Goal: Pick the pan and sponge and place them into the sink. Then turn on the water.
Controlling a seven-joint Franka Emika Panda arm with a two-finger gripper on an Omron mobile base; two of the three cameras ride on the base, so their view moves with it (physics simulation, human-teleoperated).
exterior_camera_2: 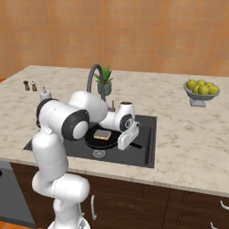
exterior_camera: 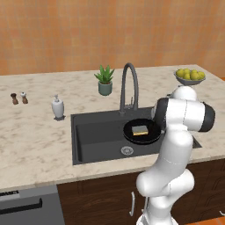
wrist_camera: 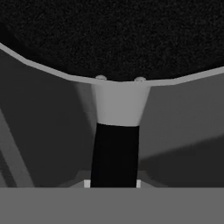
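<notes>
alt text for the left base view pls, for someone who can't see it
A white robot arm reaches over a dark grey sink set in a marble counter, where a black pan carries a yellow sponge. Behind the sink stand an arched faucet, a potted plant and a soap dispenser; a fruit bowl sits far right.

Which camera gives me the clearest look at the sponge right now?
The left base view: the sponge lies unobstructed in the pan over the sink. The right base view shows it too, crowded by the arm. The hand view shows the pan's handle and inside, not the sponge.
</notes>
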